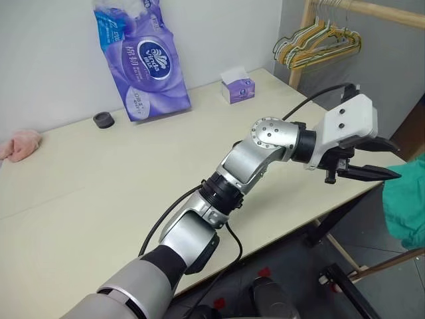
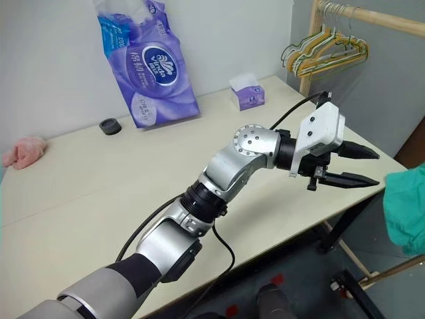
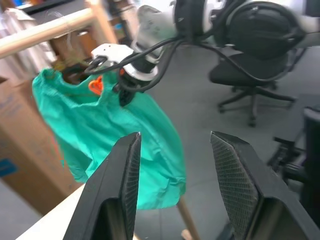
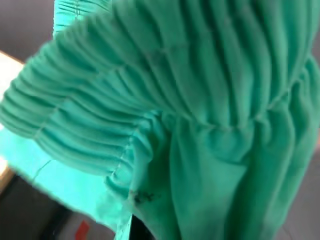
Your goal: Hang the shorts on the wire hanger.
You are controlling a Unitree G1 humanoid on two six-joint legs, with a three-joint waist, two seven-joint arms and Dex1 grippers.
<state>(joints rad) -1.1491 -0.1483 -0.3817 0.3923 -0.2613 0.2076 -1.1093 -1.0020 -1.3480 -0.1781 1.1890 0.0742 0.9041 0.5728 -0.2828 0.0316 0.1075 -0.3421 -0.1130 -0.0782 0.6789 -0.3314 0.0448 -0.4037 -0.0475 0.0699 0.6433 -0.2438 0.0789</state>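
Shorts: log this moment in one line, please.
shorts: hanging from right pincer, off table edge | left pincer: open, empty, pointed toward shorts | hanging: not yet done

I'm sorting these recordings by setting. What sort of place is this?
Probably an office or lab room used for laundry practice: a plain table against a bare wall, a wooden clothes rail hung with a bunch of hangers, and an office chair on grey floor.

table mid-frame: wide open, easy pass | upper left: tissue pack, black cap, pink cloth along the wall | upper right: hanger bunch on the wooden rail | right edge: shorts hang in the way
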